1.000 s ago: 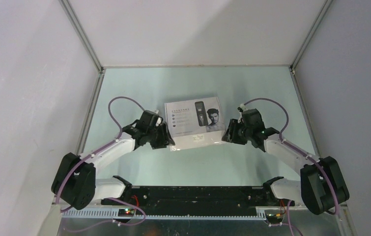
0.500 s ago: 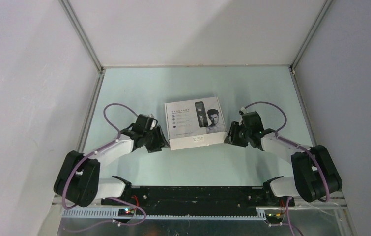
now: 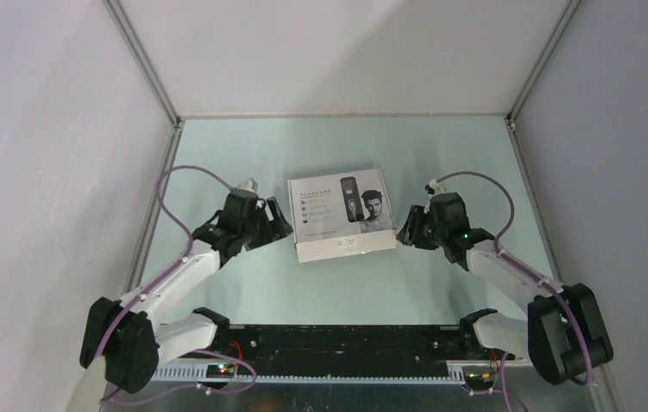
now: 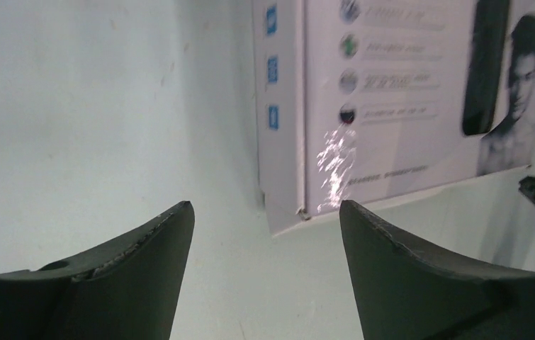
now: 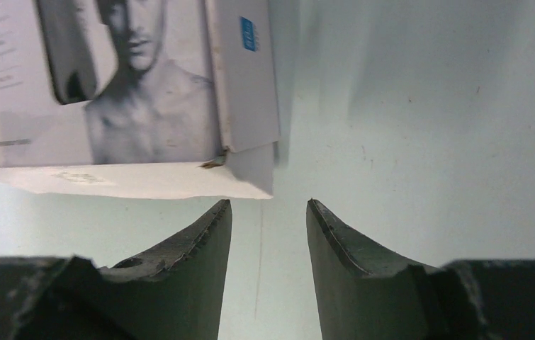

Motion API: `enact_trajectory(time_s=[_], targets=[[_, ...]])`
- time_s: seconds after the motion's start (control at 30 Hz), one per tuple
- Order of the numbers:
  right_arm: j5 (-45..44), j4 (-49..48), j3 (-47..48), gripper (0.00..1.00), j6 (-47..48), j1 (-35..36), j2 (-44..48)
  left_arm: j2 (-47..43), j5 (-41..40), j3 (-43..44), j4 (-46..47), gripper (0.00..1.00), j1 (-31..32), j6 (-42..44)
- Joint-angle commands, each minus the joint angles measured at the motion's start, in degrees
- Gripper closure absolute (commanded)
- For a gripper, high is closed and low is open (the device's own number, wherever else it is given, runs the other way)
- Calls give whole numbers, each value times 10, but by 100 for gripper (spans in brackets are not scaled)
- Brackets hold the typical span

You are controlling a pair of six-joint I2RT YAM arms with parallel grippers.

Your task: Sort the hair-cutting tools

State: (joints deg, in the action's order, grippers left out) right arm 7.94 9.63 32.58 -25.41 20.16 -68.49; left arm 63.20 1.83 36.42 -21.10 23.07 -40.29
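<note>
Here we are looking at the left gripper with its fingers standing wide apart and nothing between them. It is hovering just beside the left side of a closed white box, not touching it, and the box's near left corner is showing ahead between the fingertips. The right gripper is holding its fingers at a narrower gap, also with nothing in it. It is hanging close beside the box's right side, apart from it.

From above, we are seeing the box lying flat in the middle of the table, between the two grippers and turned slightly. Its lid is showing a printed clipper, a man's face and lines of small text. The hair-cutting tools themselves are hidden from every view, so we cannot tell where they are lying.

Further out, the left arm and the right arm are reaching in from the near edge, each trailing a looping purple cable. Pale walls are closing in the table on three sides.
</note>
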Motion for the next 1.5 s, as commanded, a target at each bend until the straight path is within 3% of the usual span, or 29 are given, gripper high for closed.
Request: enact_trajectory(time_s=[0.0, 0.2, 0.5, 0.67, 0.87, 1.1, 1.47], targets=[[-16, -2, 1, 52, 9, 19, 46, -9, -65, 68, -1, 17, -3, 62], [2, -33, 1, 53, -1, 51, 39, 92, -66, 200, 13, 11, -4, 125], [15, -73, 1, 54, 6, 64, -36, 331, 0, 419, 50, 8, -4, 170], [29, -106, 1, 54, 13, 65, -68, 458, 67, 558, 41, 7, -3, 174], [36, -148, 0, 54, 28, 67, -107, 599, 163, 656, 47, 7, 1, 142], [17, -230, 0, 54, 59, 71, -168, 649, 234, 662, 55, 9, 26, 128], [-57, -401, -42, 53, 94, 110, -218, 618, 314, 541, 120, 13, 47, 107]])
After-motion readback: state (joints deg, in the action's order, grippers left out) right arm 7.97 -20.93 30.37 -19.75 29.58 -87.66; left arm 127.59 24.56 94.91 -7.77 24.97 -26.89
